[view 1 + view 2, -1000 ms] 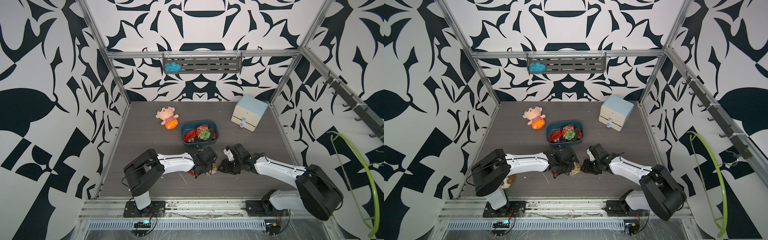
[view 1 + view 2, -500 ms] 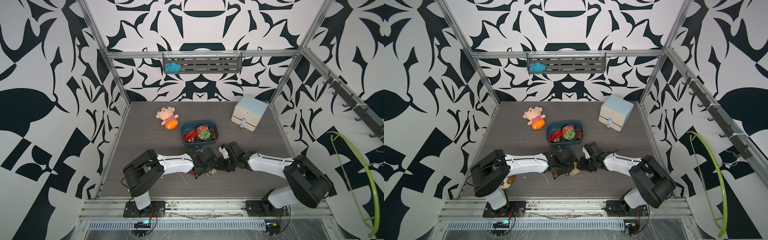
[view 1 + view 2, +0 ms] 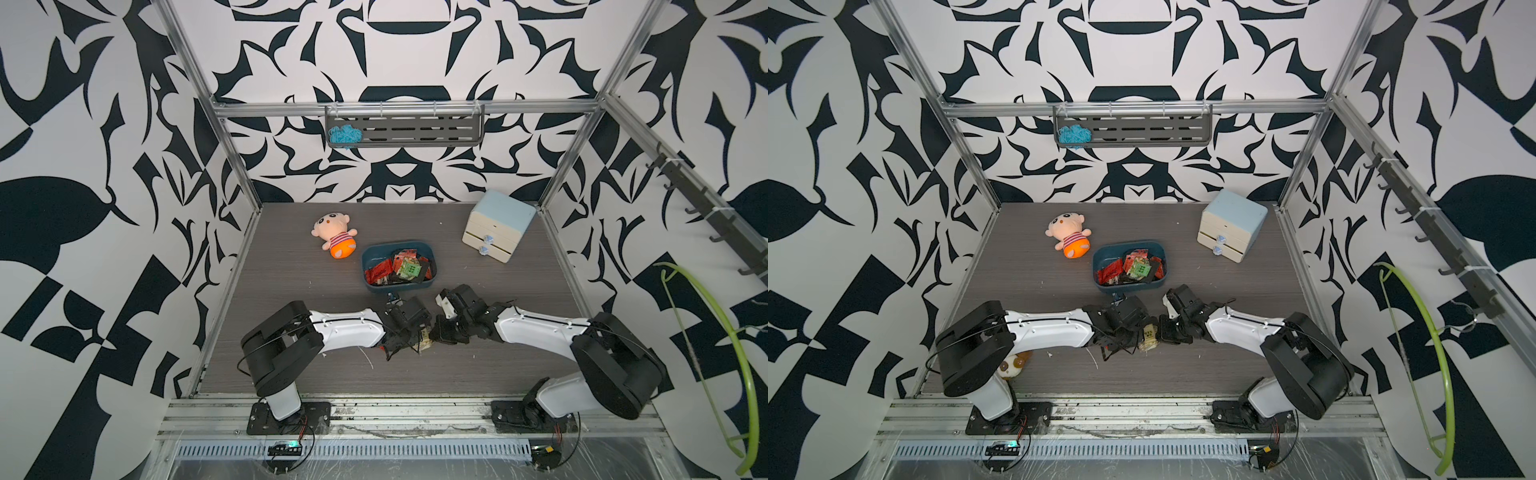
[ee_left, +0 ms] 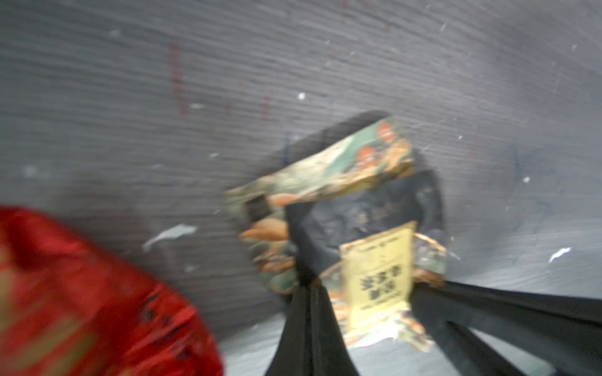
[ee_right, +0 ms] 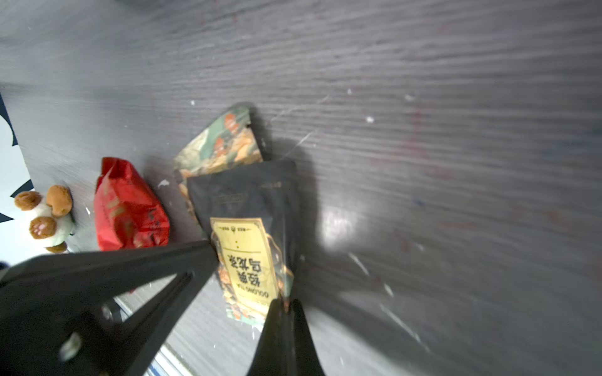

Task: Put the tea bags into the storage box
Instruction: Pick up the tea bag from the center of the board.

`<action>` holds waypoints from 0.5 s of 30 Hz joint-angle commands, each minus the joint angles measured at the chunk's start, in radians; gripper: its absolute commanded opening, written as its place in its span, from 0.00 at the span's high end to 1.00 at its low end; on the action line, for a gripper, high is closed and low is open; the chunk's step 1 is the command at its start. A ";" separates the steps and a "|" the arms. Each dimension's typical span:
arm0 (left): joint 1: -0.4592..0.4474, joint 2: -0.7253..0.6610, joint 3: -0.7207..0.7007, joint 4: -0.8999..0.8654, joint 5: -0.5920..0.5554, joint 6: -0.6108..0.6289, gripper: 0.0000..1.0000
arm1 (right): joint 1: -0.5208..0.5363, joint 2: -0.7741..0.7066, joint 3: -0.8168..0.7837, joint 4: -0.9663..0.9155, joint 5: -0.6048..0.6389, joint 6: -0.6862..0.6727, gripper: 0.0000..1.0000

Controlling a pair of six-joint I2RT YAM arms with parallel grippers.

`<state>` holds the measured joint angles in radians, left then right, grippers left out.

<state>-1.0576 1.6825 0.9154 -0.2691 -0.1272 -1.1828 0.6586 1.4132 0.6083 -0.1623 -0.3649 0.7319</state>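
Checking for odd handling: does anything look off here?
Yes. Both grippers are shut on the same black tea bag, the left gripper and right gripper pinching different edges. A red tea bag and a patterned tea bag lie outside the box.

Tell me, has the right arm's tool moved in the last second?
Yes. In both top views the right tool has slid slightly left, nearer the blue box.
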 commanded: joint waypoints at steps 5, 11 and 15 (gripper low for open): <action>-0.012 -0.187 -0.007 -0.074 -0.070 0.052 0.91 | 0.006 -0.202 0.016 -0.217 0.120 -0.055 1.00; -0.012 -0.302 -0.027 -0.166 -0.155 0.065 0.84 | 0.004 -0.397 0.020 -0.382 0.222 -0.083 1.00; -0.012 -0.381 -0.069 -0.192 -0.206 0.050 0.79 | 0.001 -0.462 0.050 -0.443 0.237 -0.080 1.00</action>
<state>-1.0672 1.3449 0.8829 -0.3832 -0.2714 -1.1339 0.6590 0.9798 0.6106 -0.5156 -0.1768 0.6724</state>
